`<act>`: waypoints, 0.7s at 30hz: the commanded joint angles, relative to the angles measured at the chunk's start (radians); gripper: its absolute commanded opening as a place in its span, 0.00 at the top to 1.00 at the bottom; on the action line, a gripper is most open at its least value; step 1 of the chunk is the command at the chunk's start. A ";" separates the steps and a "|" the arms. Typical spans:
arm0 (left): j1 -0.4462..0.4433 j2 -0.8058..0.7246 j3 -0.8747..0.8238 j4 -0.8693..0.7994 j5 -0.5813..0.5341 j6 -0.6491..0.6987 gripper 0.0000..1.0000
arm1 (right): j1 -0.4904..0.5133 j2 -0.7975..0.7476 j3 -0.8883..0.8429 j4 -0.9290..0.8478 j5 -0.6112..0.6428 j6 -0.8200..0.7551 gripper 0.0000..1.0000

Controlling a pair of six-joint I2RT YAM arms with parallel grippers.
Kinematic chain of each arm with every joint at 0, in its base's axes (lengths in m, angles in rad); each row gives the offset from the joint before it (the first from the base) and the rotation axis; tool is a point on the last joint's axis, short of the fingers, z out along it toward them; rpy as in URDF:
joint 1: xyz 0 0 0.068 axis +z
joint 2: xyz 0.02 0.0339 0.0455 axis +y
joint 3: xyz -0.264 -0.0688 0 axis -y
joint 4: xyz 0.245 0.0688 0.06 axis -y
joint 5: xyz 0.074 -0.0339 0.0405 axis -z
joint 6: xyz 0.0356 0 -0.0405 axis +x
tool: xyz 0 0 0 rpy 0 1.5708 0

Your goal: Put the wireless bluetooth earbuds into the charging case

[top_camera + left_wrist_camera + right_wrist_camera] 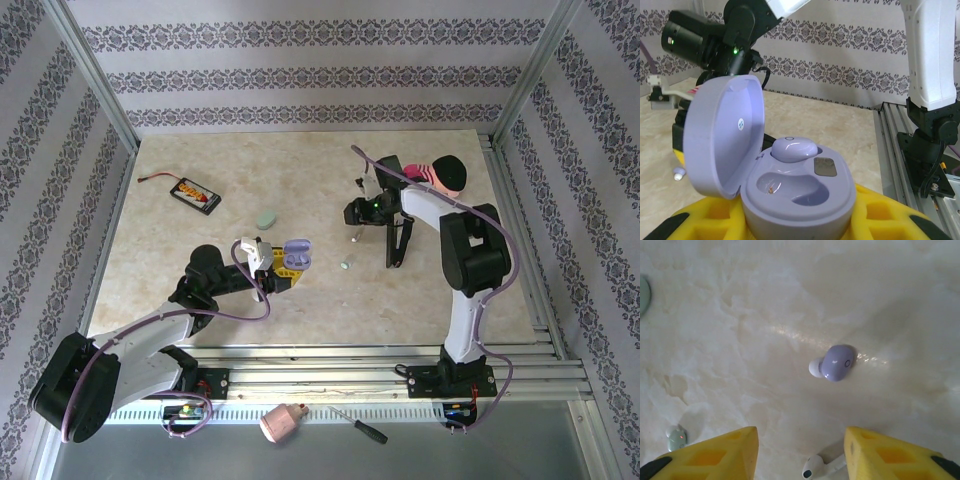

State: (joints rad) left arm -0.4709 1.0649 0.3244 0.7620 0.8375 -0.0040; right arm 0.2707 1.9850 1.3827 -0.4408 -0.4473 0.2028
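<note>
Centre-left, the left tool (285, 265) clenches an open lilac charging case (800, 200), one earbud (794, 148) seated, one pocket (771, 186) empty. Further right, the right tool (800, 432), released, hovers over a loose earbud (836, 362) on the surface (740, 315); closing off-centre could flick it away.

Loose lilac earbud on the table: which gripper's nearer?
Right. The right gripper hovers open over the lilac earbud, which lies just ahead of it. The left gripper is away to the side, clamping the open lilac case.
</note>
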 commanded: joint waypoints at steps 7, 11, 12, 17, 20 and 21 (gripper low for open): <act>0.009 0.019 0.000 0.019 0.011 0.004 0.86 | -0.018 0.060 0.027 0.123 -0.106 0.244 0.62; 0.009 0.025 0.002 0.028 0.027 -0.013 0.86 | -0.019 0.086 0.040 0.128 -0.085 0.285 0.63; 0.009 0.025 0.001 0.027 0.028 -0.012 0.86 | -0.020 0.092 0.044 0.127 -0.080 0.288 0.63; 0.009 0.027 0.001 0.035 0.035 -0.012 0.86 | -0.020 0.105 0.049 0.127 -0.068 0.289 0.60; 0.009 0.032 0.001 0.042 0.036 -0.016 0.86 | -0.023 0.123 0.060 0.122 -0.067 0.289 0.60; 0.009 0.035 0.006 0.039 0.040 -0.020 0.86 | -0.024 0.130 0.066 0.117 -0.068 0.290 0.59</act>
State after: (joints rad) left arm -0.4709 1.0908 0.3241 0.7631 0.8463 -0.0063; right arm 0.2569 2.0777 1.4128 -0.3283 -0.5140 0.4767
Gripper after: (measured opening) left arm 0.347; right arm 0.403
